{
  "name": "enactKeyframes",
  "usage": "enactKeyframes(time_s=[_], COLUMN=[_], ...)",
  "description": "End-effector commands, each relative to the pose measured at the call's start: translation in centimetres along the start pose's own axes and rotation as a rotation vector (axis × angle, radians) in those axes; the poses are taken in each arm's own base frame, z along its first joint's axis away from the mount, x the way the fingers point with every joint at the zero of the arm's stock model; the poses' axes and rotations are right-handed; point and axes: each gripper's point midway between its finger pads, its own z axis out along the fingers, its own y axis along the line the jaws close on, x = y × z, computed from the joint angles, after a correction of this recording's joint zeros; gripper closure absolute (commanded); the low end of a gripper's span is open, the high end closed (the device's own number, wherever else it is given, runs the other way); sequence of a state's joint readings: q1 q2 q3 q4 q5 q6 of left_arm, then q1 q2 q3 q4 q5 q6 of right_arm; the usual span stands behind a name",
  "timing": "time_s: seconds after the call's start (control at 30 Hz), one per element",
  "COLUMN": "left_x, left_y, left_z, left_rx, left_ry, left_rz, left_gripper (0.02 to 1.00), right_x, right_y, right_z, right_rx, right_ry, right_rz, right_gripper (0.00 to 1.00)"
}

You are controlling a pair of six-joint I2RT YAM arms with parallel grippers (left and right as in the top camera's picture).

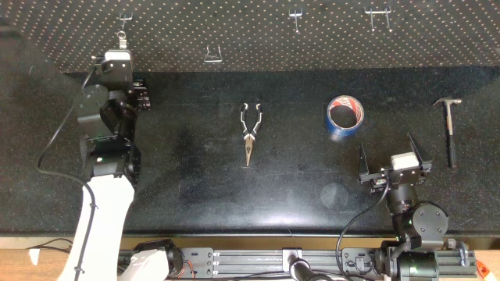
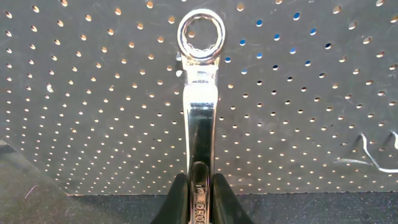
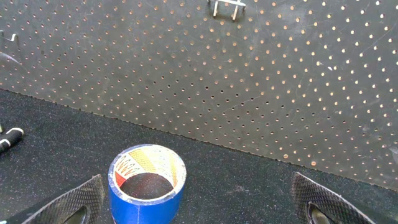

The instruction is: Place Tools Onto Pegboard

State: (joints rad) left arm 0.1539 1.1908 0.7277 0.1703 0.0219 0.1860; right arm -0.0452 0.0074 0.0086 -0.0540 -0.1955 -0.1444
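The left hand point(image 2: 199, 190) is clamped on the wrench point(image 2: 200, 93), whose ring end is up against the pegboard point(image 2: 93, 93) beyond the worktop's point(image 1: 195, 172) far left corner and not visibly hooked yet, while the right hand point(image 3: 199, 205) sits spread just short of the tape roll point(image 1: 344, 115), and the pliers point(image 1: 250, 129) and hammer point(image 1: 450, 129) lie unhung too.

1. The left arm point(image 1: 100, 215) is clad in a white shell along its long link, and black joint housings point(image 1: 109, 160) are stacked above it.
2. A thin black cable point(image 1: 43, 160) is looped out from its side.
3. The right arm point(image 1: 422, 222) is built of round black joints and is capped by a pale grey block point(image 1: 403, 161).
4. The right jaws are formed as black blades with a woven pattern, and the left jaws are finished in smooth black.
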Motion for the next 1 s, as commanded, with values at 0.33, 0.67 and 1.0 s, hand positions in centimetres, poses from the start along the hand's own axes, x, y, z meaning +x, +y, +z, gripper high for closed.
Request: enactKeyframes(time_s=[0.33, 0.67, 1.0], left_x=[-0.8, -0.8, -0.2], left_y=[0.6, 0.7, 1.0], left_z=[1.6, 1.9, 2.1], left_rx=[-0.033, -0.036, -0.059], left_ry=[-0.006, -0.013, 0.009], left_rz=[-0.084, -0.084, -0.107], left_gripper=[0.993, 0.991, 0.991], right_x=[0.2, 0.2, 0.2], right_y=[-0.1, -0.1, -0.1], right_z=[0.0, 0.0, 0.0], right_rx=[0.007, 0.007, 0.007], right_ry=[0.004, 0.004, 0.004], right_rz=[-0.007, -0.007, -0.007], right_gripper=[0.025, 0.025, 0.025])
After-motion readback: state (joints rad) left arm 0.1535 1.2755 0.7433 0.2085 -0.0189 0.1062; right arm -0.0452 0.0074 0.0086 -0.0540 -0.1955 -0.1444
